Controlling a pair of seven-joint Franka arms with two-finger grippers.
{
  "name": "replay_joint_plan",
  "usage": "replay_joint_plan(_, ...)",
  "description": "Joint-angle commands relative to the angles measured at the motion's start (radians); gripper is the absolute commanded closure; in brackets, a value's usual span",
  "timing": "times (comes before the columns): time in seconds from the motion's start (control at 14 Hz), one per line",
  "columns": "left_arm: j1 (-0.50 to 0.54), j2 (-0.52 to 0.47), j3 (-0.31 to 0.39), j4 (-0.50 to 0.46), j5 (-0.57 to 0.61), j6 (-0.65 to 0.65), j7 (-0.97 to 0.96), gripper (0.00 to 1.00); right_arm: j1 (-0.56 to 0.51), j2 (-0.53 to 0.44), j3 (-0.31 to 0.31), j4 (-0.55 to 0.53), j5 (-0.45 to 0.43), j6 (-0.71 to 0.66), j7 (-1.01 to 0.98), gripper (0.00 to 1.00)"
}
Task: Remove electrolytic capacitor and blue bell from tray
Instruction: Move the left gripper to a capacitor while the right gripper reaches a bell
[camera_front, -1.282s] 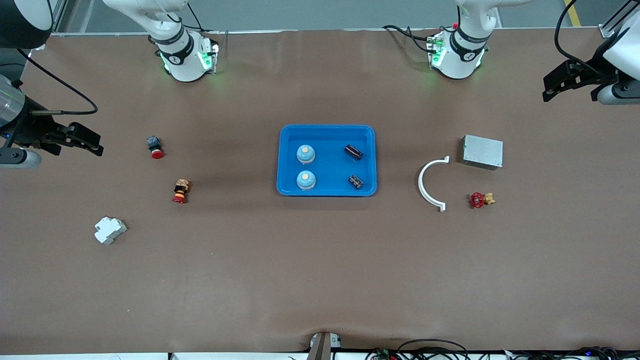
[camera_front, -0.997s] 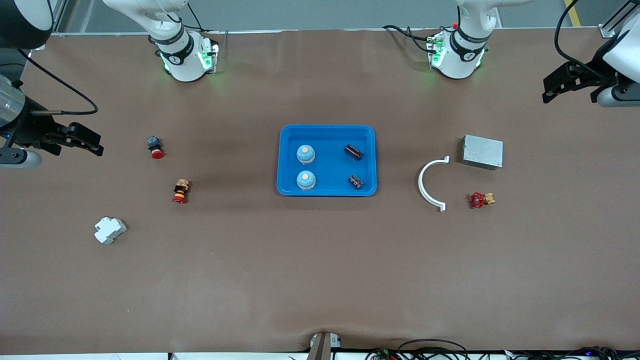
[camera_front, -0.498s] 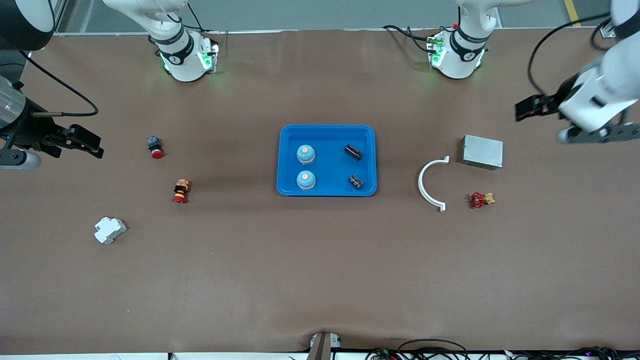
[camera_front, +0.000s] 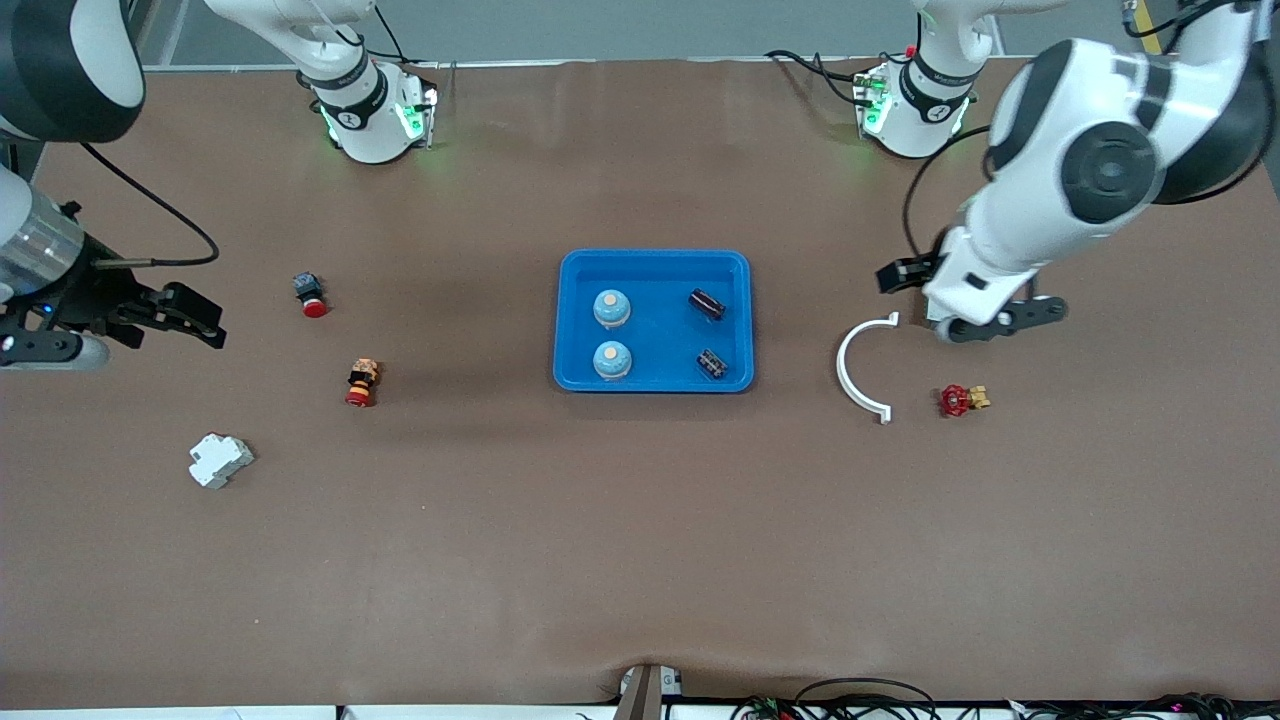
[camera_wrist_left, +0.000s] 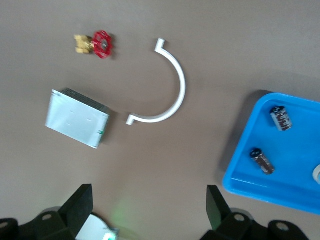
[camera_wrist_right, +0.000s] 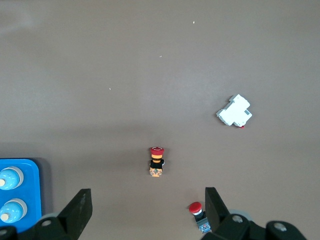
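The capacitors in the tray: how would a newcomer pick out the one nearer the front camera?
Find the blue tray at mid-table. Its end toward the left arm holds two dark capacitors; the other end holds two pale blue bells. The capacitor nearer the camera lies by the tray's corner, lower in the front view than the other capacitor.

Brown table (camera_front: 640, 520) has a blue tray (camera_front: 652, 263) dead center. Out at 9 o'clock: two red-capped push buttons (camera_front: 309, 294) (camera_front: 361, 382) and a white breaker (camera_front: 219, 460). At 3 o'clock: white curved bracket (camera_front: 852, 372), red valve (camera_front: 961, 400), silver box (camera_wrist_left: 77, 119).
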Motion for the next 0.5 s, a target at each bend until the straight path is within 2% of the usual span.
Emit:
replay_joint_plan(0.0, 0.006, 0.033, -0.069, -0.024, -0.025, 0.060, -0.162, 0.00, 0.016, -0.004, -0.014, -0.036, 0.015, 0.006, 0.049, 0.00)
replay_joint_plan(0.28, -0.006, 0.107, -0.143, -0.032, -0.027, 0.155, -0.400, 0.00, 0.017, -0.017, -0.014, -0.053, 0.014, -0.007, 0.068, 0.00)
replay_joint_plan(0.43, -0.046, 0.132, -0.143, -0.047, -0.027, 0.183, -0.489, 0.00, 0.096, -0.035, -0.013, -0.106, 0.014, 0.016, 0.304, 0.00)
